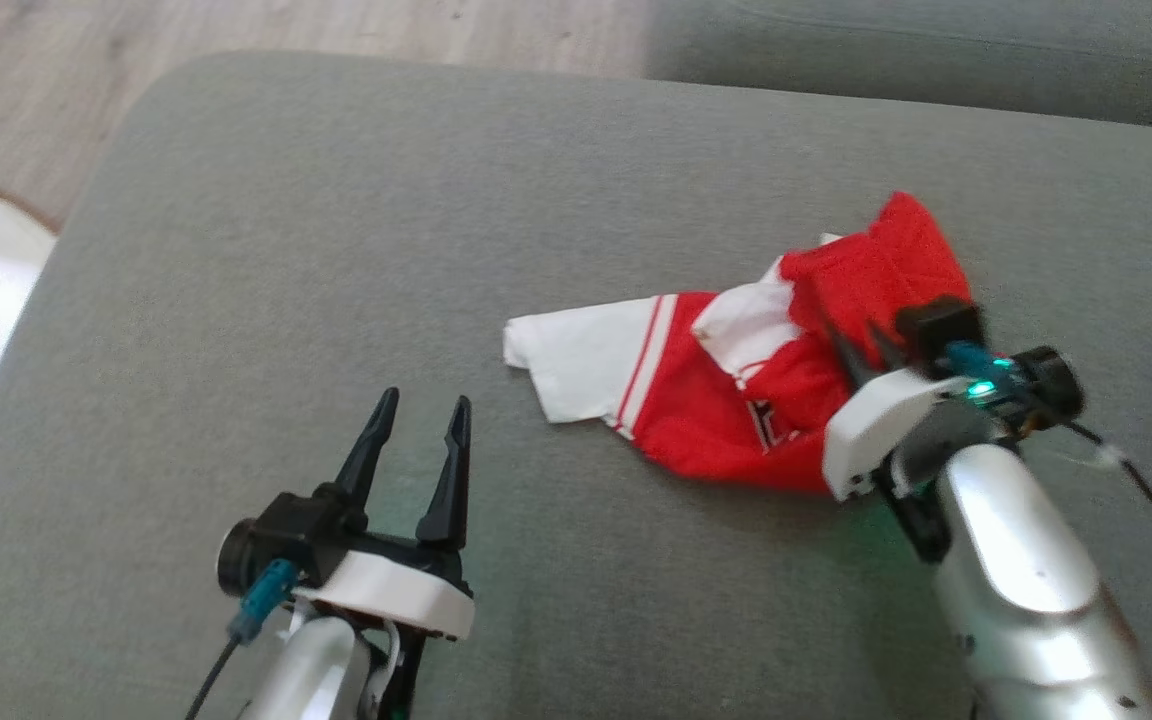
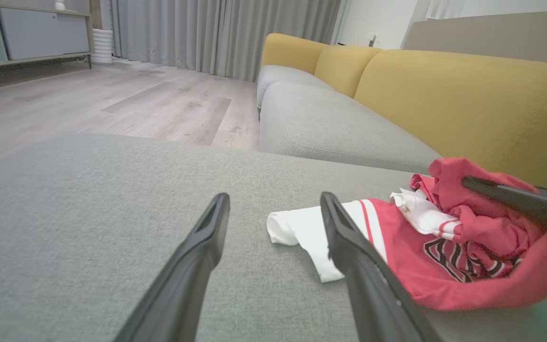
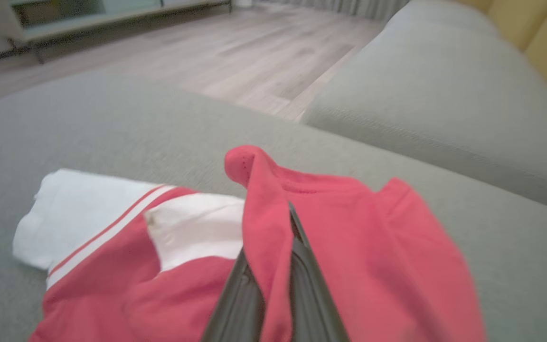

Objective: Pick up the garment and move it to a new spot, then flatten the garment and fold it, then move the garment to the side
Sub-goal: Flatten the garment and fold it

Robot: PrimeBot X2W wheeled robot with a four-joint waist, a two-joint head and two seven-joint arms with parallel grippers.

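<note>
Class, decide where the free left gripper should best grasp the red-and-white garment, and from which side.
Probably the white sleeve end of the garment, from the robot's left: it lies flat, juts toward the left gripper, away from the fold the right gripper pinches.

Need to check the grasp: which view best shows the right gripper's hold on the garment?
Right wrist view: the right gripper is shut on a red fold of the garment, pinched between its fingers. The head view shows the fingers from above against the cloth; the left wrist view, one finger side-on.

Matt woven grey cushion [image 1: 336, 250]; soft red-white cloth garment [image 1: 726, 400].
</note>
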